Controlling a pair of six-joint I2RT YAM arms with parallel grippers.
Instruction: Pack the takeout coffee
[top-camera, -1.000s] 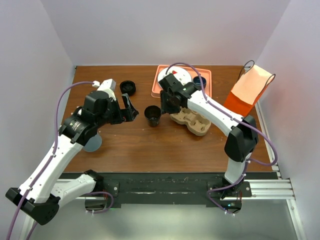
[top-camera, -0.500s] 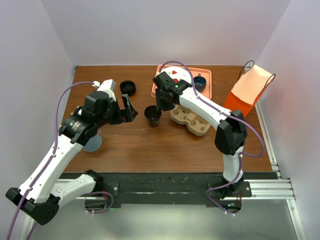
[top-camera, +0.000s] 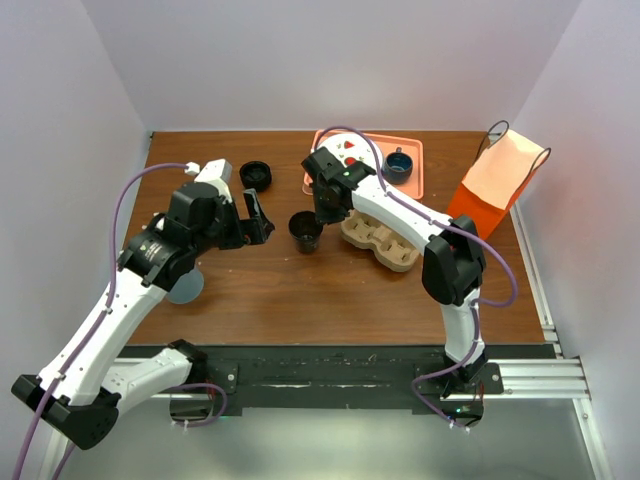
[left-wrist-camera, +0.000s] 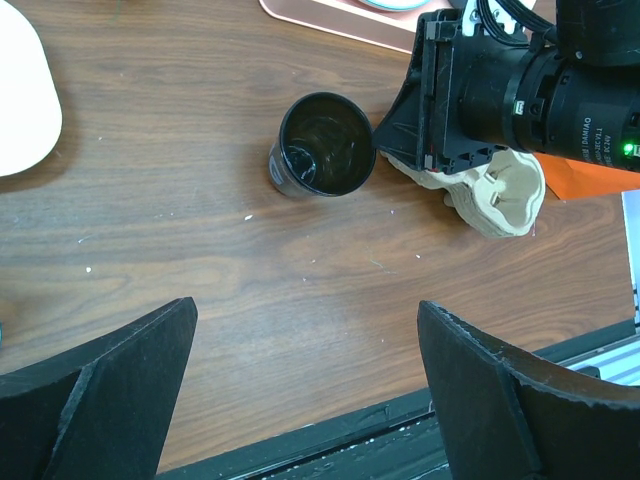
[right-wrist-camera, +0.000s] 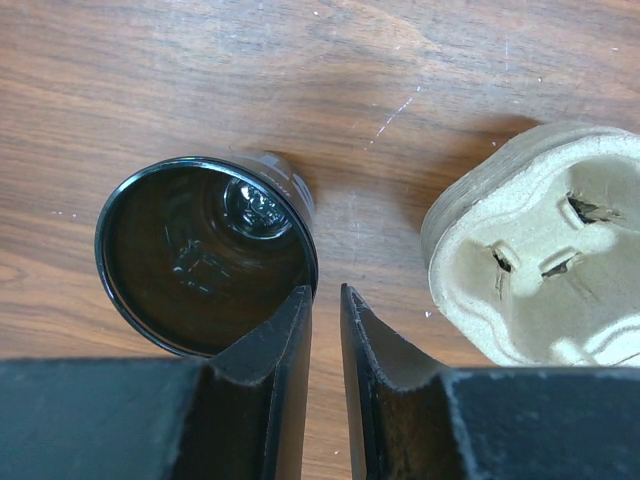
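1. Though open-topped, the cup (top-camera: 305, 230) stands upright on the table (top-camera: 300, 290), just beside the carrier (top-camera: 385, 243).
2. Right gripper (right-wrist-camera: 325, 300) hangs at the cup's carrier-side rim, its fingers nearly together; whether they nip the rim is unclear.
3. Left gripper (left-wrist-camera: 305, 303) gapes wide and empty, beyond the cup from the carrier.

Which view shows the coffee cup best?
Right wrist: the coffee cup sits close, lidless, its inside visible, though a finger covers part of its rim. Left wrist shows it smaller but whole; top external shows it tiny and dark.
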